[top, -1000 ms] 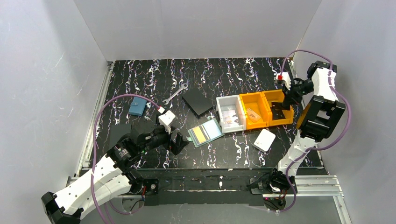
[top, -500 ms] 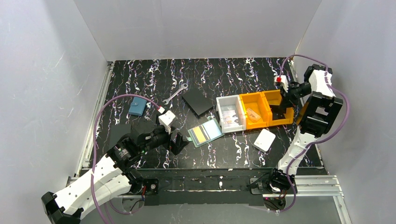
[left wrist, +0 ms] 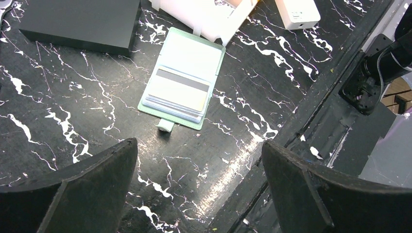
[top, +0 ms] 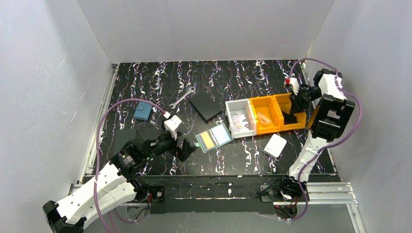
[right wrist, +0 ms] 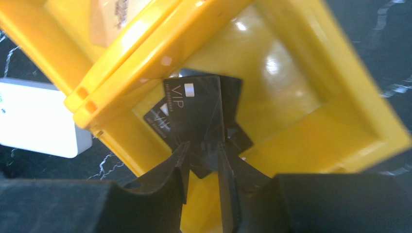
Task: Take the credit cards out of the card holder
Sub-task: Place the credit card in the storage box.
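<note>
Credit cards [left wrist: 176, 95] sit stacked in the lower half of the open card holder [left wrist: 175, 117]. The top one is tan with a grey stripe along its upper edge. The upper half of the holder shows a pale light-blue face. The mint-green holder lies flat on the black marbled table [top: 160, 80], just in front of the white bin [top: 227, 116] and near the black square plate [left wrist: 77, 22].

The left gripper [left wrist: 198, 145] hovers well above the table just short of the holder, its jaws spread wide with nothing between them.

The right gripper [right wrist: 201, 148] hangs over the far-right yellow bin [right wrist: 311, 104], one of two that stand side by side next to the white bin. Its jaws are parted by a narrow gap. A black VIP card [right wrist: 197, 114] lies face up inside that bin just beyond the fingertips, with its lower end showing through the gap. A second dark card [right wrist: 156, 121] peeks out from under it on the left.

A white square box [top: 275, 145] rests on the table in front of the yellow bins. A wrench [top: 183, 97] and a blue pouch [top: 143, 110] lie further left, well apart from the holder.
</note>
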